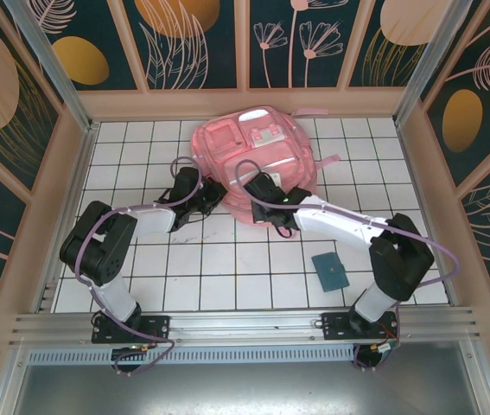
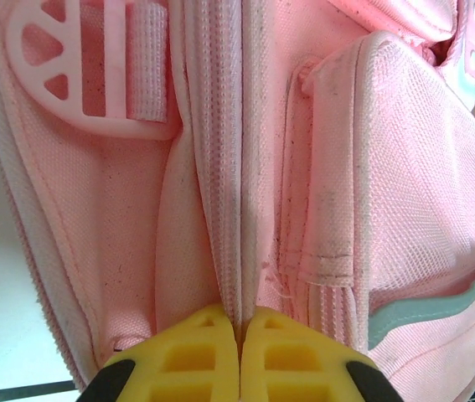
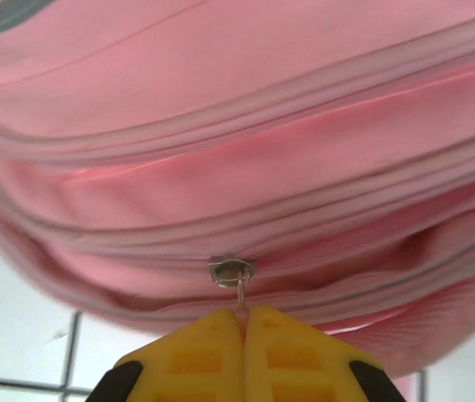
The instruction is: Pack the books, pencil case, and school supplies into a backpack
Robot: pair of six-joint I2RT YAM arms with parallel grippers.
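Backpack (image 1: 227,143) pinched by right gripper (image 3: 243,314), seemingly left gripper (image 2: 240,322).

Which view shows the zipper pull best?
Right wrist: the zipper pull hangs from its slider, close and sharp, pinched between the right fingers. Left wrist gives a stretch of closed zipper running between the left fingers. Top external gives the whole backpack; the pull is too small there.
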